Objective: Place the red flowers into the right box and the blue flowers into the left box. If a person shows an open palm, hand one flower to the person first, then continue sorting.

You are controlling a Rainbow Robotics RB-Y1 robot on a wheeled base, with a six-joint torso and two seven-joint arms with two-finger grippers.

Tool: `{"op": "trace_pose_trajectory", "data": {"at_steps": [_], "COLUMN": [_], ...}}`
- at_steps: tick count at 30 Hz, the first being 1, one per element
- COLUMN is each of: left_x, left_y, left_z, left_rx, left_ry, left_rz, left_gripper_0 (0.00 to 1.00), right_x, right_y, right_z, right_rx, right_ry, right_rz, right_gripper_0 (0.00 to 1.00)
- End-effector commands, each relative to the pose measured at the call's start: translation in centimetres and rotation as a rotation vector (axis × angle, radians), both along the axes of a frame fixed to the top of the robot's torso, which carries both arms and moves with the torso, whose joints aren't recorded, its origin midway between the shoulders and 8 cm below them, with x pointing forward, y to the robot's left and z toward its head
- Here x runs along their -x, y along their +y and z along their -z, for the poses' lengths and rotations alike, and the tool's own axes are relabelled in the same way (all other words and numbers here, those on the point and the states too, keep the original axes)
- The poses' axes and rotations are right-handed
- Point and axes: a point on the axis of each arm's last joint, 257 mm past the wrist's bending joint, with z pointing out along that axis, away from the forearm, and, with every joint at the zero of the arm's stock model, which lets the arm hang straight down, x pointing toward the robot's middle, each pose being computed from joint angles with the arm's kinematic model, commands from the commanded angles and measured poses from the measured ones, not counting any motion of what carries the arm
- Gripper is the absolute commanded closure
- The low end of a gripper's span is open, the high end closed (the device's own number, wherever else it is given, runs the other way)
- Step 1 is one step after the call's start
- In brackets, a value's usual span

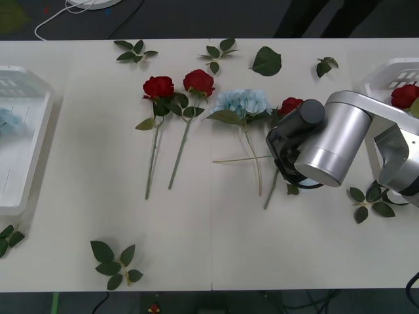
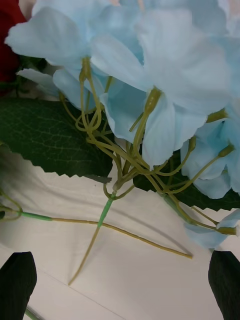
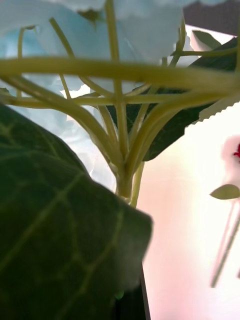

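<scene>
Flowers lie across the middle of the pale surface in the front view: two red roses side by side at upper centre, stems trailing toward the lower left, then a blue hydrangea just to their right, and a third red rose touching the hydrangea's right side, partly hidden by the right arm. The left box sits at the left edge of the frame with a pale blue flower inside it. The right box sits at the upper right edge and holds a fourth red rose. Loose leaf sprigs are scattered along the top and lower parts of the frame.

The right pincer hovers just beside the hydrangea, its black fingertips spread wide at the two lower corners of the right wrist view, pinching nothing; the bare stem tips lie between them on the surface. Whether the left pincer is spread or pressed together cannot be told; its wrist view sits close against hydrangea stems and a large green leaf.
</scene>
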Motion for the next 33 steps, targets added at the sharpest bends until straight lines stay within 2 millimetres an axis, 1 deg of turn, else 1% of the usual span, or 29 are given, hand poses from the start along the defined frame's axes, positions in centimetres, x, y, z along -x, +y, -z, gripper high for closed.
{"op": "trace_pose_trajectory", "data": {"at_steps": [1,2,3,4,6,7,8,10,12,13,14,15,16,18,19,23,25,28,29,31,33], "left_x": [-0.6,-0.9,-1.6,-1.9,-3.1,-3.3,-3.6,-3.6,-3.5,-3.4,-3.3,-3.0,-2.7,-2.3,-2.1,-1.5,-1.1,-0.7,-0.6,-0.6,-0.5], "left_y": [5.4,6.1,7.3,7.9,10.0,10.5,11.3,12.3,13.1,13.4,13.5,13.9,14.1,14.5,14.6,15.3,15.4,15.5,15.7,16.1,16.4], "left_z": [-4.2,-4.1,-3.8,-3.6,-2.4,-2.0,-0.8,0.9,2.2,2.9,3.3,4.1,4.7,5.7,6.4,8.5,9.9,11.4,11.6,13.4,14.6], "left_rx": [-0.110,-0.123,-0.162,-0.180,-0.243,-0.252,-0.262,-0.277,-0.286,-0.281,-0.279,-0.278,-0.280,-0.279,-0.277,-0.272,-0.261,-0.257,-0.264,-0.287,-0.300], "left_ry": [-0.123,-0.134,-0.156,-0.166,-0.198,-0.203,-0.201,-0.191,-0.186,-0.186,-0.185,-0.175,-0.162,-0.148,-0.139,-0.136,-0.129,-0.121,-0.122,-0.120,-0.120], "left_rz": [0.096,0.099,0.116,0.124,0.151,0.154,0.158,0.163,0.161,0.154,0.151,0.142,0.140,0.132,0.130,0.114,0.114,0.110,0.107,0.098,0.089], "left_gripper_0": [1.00,1.00,1.00,1.00,1.00,1.00,1.00,1.00,1.00,1.00,1.00,1.00,1.00,1.00,1.00,1.00,1.00,1.00,1.00,1.00,1.00], "right_x": [-3.2,-3.5,-4.0,-4.2,-4.9,-5.1,-5.4,-5.7,-5.9,-6.0,-6.0,-6.0,-6.1,-6.1,-6.1,-6.1,-6.1,-6.2,-6.2,-6.2,-6.2], "right_y": [2.2,2.1,1.9,1.9,1.5,1.4,1.1,0.8,0.6,0.5,0.5,0.4,0.2,0.1,0.3,0.3,0.3,0.2,0.2,0.2,0.2], "right_z": [-1.4,-1.3,-0.9,-0.8,-0.3,-0.2,0.0,0.2,0.4,0.5,0.6,0.6,0.7,0.6,0.6,0.7,0.7,0.6,0.6,0.6,0.6], "right_rx": [-0.033,-0.031,-0.030,-0.032,-0.030,-0.027,-0.022,-0.022,-0.022,-0.019,-0.020,-0.019,-0.017,-0.014,-0.015,-0.013,-0.014,-0.009,-0.009,-0.008,-0.006], "right_ry": [-0.073,-0.077,-0.083,-0.085,-0.092,-0.094,-0.097,-0.101,-0.101,-0.100,-0.099,-0.099,-0.100,-0.103,-0.101,-0.101,-0.102,-0.105,-0.104,-0.104,-0.104], "right_rz": [0.012,0.018,0.027,0.032,0.047,0.051,0.054,0.060,0.064,0.066,0.066,0.067,0.069,0.068,0.066,0.061,0.060,0.056,0.056,0.054,0.052], "right_gripper_0": [0.00,0.00,0.00,0.00,0.00,0.00,0.00,0.00,0.00,0.25,0.39,0.68,0.87,0.98,1.00,1.00,1.00,1.00,1.00,1.00,1.00]}}
